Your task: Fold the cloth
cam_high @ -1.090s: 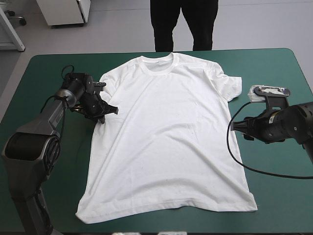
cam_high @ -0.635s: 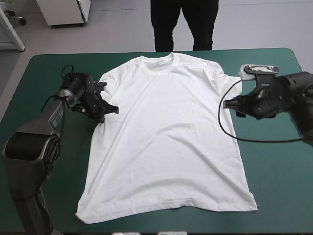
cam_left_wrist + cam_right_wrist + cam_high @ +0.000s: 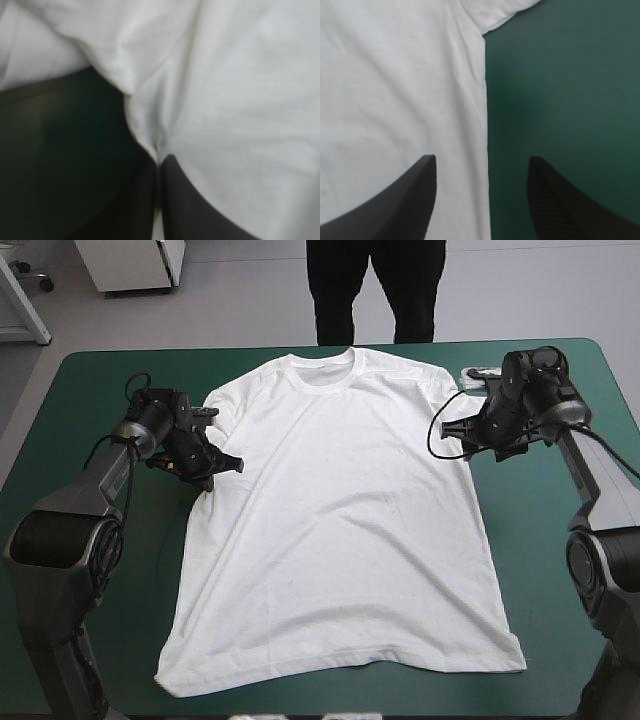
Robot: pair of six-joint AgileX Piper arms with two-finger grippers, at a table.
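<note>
Black fingers of the left gripper [image 3: 158, 162] are clenched on a pinch of the white T-shirt [image 3: 340, 520] at its side edge, just under one sleeve. The right gripper [image 3: 482, 167] is released, its fingers apart astride the opposite side hem below the other sleeve, grasping nothing. Around both, the T-shirt lies spread flat, collar toward the far edge, on the teal-green table [image 3: 570, 630]. I judge that no fold is made yet, so every fold remains. No container shows on the table.

Even overhead light leaves soft shadows; the teal-green cover [image 3: 60, 165] beside the left gripper [image 3: 158, 156] looks dim, perhaps shaded.
</note>
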